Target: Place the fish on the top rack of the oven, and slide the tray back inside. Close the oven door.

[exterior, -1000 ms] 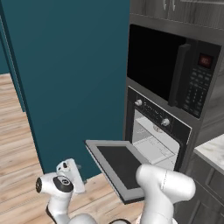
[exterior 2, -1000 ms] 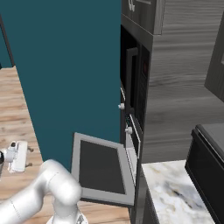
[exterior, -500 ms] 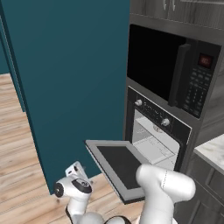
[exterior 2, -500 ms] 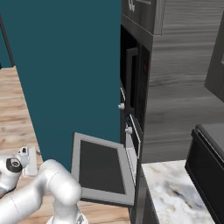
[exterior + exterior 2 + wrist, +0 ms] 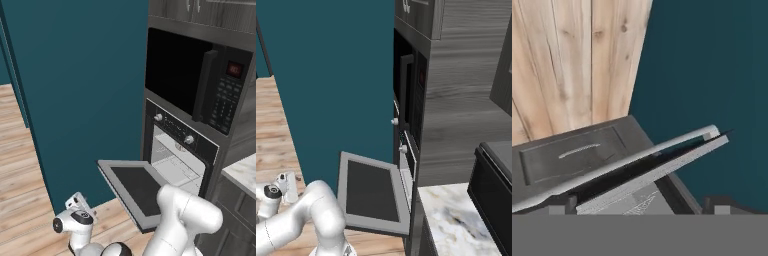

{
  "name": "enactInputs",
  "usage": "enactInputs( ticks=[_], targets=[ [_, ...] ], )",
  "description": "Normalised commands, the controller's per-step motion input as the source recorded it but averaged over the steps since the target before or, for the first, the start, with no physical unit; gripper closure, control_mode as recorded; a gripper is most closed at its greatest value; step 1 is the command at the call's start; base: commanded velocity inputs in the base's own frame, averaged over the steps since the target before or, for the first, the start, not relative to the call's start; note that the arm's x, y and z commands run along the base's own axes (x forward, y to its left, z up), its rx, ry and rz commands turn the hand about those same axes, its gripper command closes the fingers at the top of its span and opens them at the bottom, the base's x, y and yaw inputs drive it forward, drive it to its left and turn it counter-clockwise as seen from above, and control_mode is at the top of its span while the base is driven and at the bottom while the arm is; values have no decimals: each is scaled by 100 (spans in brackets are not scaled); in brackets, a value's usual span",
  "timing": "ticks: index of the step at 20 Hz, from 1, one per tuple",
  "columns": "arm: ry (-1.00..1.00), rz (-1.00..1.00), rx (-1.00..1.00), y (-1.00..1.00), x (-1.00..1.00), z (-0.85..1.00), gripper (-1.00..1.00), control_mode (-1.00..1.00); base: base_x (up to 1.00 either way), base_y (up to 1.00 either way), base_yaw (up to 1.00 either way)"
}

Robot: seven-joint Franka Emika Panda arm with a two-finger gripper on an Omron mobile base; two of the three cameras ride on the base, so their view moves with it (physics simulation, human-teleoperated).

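One flat glass-paned oven door (image 5: 137,190) with silver bar handle (image 5: 627,162); jaws spread wide, empty.

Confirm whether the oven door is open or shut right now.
Open. The oven door is folded down about level in front of the oven, glass panel facing up, and the pale interior with its racks is exposed behind it.

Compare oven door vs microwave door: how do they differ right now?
The oven door is dropped down, lying about flat in front of the oven; the microwave door is shut, standing upright. The oven door has a grey frame round dark glass; the microwave door is black, with a keypad and red display. Only the oven door stands open.
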Motion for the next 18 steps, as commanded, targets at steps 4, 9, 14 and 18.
enactInputs(
  ticks=[4,9,14,18],
  targets=[
    [0,-7,-7,1,0,-33,-100,-100,0,0,0],
    [0,-10,-7,-12,26,-50,-100,-100,0,0,0],
    [0,-8,-6,-23,50,-55,-100,-100,0,0,0],
    [0,-7,-7,-23,60,-65,-100,-100,0,0,0]
  ],
)
